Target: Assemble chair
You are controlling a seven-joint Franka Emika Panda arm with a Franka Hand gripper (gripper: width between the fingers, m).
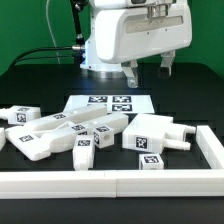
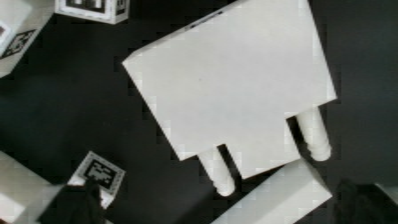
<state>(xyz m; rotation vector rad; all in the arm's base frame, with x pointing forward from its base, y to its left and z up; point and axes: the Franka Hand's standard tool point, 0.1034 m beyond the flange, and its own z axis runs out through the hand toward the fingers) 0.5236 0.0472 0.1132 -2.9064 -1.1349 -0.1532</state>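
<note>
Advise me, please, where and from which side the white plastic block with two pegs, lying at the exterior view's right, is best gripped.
Probably the flat body of the white two-pegged plastic block, from straight above, with the jaws across its two parallel straight sides. It lies flat, broad face up, so those sides give even faces to close on. The thin round pegs look a poorer hold.

Robotics lab: marker board (image 1: 108, 103) on a black table (image 1: 38, 88).

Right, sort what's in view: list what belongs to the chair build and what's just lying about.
Chair build:
heap of chunky white plastic tagged parts
white plastic block with two pegs

Lying about:
thin flat white marker board
long plain white border rail
</note>
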